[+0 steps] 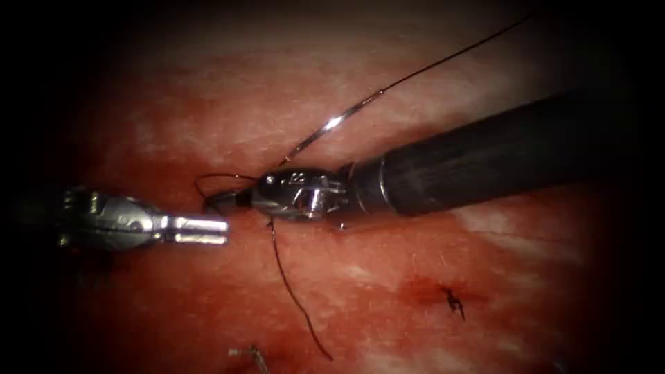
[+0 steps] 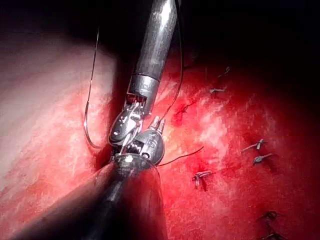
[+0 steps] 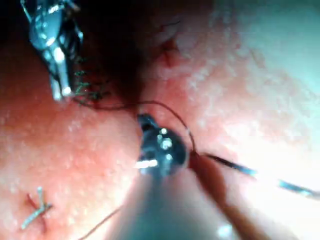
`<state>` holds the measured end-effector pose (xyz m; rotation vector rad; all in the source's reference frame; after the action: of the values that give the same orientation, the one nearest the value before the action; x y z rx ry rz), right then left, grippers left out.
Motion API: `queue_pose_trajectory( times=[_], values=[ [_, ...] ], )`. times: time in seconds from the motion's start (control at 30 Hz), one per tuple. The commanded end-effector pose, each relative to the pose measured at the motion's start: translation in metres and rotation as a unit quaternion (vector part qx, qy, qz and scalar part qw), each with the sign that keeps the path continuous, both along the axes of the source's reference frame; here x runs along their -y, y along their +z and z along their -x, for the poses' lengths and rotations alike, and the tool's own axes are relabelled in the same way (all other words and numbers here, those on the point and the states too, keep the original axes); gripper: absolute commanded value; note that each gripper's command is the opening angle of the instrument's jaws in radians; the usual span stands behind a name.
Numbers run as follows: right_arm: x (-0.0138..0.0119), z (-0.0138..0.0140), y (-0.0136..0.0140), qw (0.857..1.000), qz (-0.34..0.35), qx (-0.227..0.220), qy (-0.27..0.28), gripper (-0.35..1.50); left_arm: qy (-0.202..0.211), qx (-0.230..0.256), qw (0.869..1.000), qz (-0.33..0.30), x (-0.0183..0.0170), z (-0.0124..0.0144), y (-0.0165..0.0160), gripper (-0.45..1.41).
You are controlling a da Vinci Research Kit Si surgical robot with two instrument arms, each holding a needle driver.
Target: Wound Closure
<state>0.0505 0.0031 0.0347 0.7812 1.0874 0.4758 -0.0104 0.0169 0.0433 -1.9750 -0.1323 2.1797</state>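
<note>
Red, wet tissue lay under both tools. The right hand was clenched on the thread at the cut, with the needle lying free on the tissue just above its wrist. The left hand, slightly open and grasping nothing, sat just beside the right hand's tip.

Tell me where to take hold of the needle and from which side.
Best guess: grip the needle at the bright middle of its curve, coming from the upper left of the endoscope view. That stretch lies bare on the tissue; its lower end runs in behind the right tool, whose shaft blocks the other side. The left tool holds nothing.
</note>
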Motion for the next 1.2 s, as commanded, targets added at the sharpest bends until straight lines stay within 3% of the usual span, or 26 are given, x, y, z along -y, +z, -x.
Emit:
queue_pose_trajectory(
  times=[0.03, 0.27, 0.5, 0.8, 1.2],
  values=[
    [-0.0005, -0.0012, 0.001, 1.0, -0.007, -0.002, -0.002, -0.25, 0.003, 0.0, 1.0, 0.002, 0.0006, 0.0006, 0.0006, -0.45],
    [-0.0013, -0.0031, 0.0025, 0.999, -0.042, -0.009, -0.016, -0.23, 0.018, 0.0, 1.0, 0.009, 0.0023, 0.0018, 0.0013, -0.45],
    [0.0005, -0.0038, 0.0043, 0.996, -0.074, -0.011, -0.039, -0.23, 0.028, -0.003, 1.0, 0.015, 0.0036, 0.0027, 0.0019, -0.45],
    [-0.0014, -0.0031, 0.0031, 0.995, -0.083, -0.055, 0.012, -0.22, 0.037, -0.013, 0.999, 0.024, 0.0051, 0.0043, 0.0044, -0.45],
    [-0.0017, -0.0016, 0.0027, 0.982, -0.106, -0.142, 0.059, -0.22, 0.033, -0.027, 0.998, 0.037, 0.0052, 0.0026, 0.011, -0.45]
  ],
)
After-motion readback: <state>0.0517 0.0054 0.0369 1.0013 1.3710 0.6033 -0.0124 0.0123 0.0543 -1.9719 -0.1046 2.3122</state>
